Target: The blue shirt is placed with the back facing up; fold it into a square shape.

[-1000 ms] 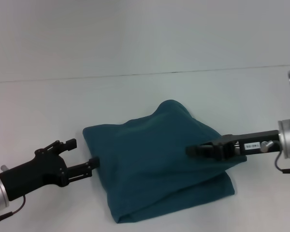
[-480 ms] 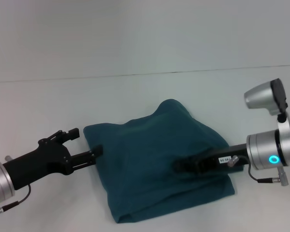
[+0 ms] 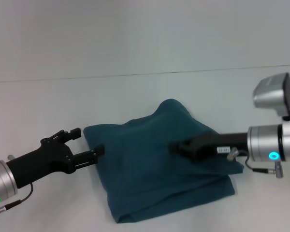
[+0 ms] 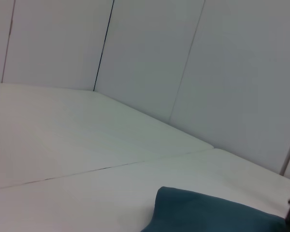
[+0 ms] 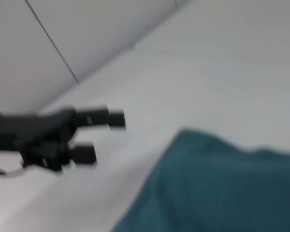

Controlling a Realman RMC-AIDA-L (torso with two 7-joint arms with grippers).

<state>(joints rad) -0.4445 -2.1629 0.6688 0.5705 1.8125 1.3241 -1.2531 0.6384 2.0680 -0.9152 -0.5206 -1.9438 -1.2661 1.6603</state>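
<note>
**Two Tools Met a Bunched Blue Shirt on a White Tabletop**

The blue shirt point(image 3: 154, 164) lay in a rough, rumpled bundle near the middle of the white tabletop point(image 3: 135, 96), closer to the robot than to the far wall, with a raised peak at its far side and a loose folded edge hanging toward the near side. It was not flat, and its outline was closer to an uneven lump than to a square.

The left tool point(image 3: 87, 145) reached in from the robot's left. Its two fingers stood apart, spread fairly wide; the lower fingertip hovered over the shirt's left edge, while the upper finger pointed free above the tabletop, just beside the cloth. No fabric was seen caught between them.

The right tool point(image 3: 179, 146) came in from the robot's right and lay low across the top of the bundle, its black tip pressed onto or into the cloth near the shirt's middle. Whether its fingers were apart or closed could not be told, since the fabric and the tool's own body hid them.

In the right wrist view the shirt point(image 5: 217, 188) filled the near corner, with the left tool point(image 5: 104, 135) beyond it, fingers clearly separated. The left wrist view caught only a corner of the shirt point(image 4: 208, 215) against the tabletop.
</note>
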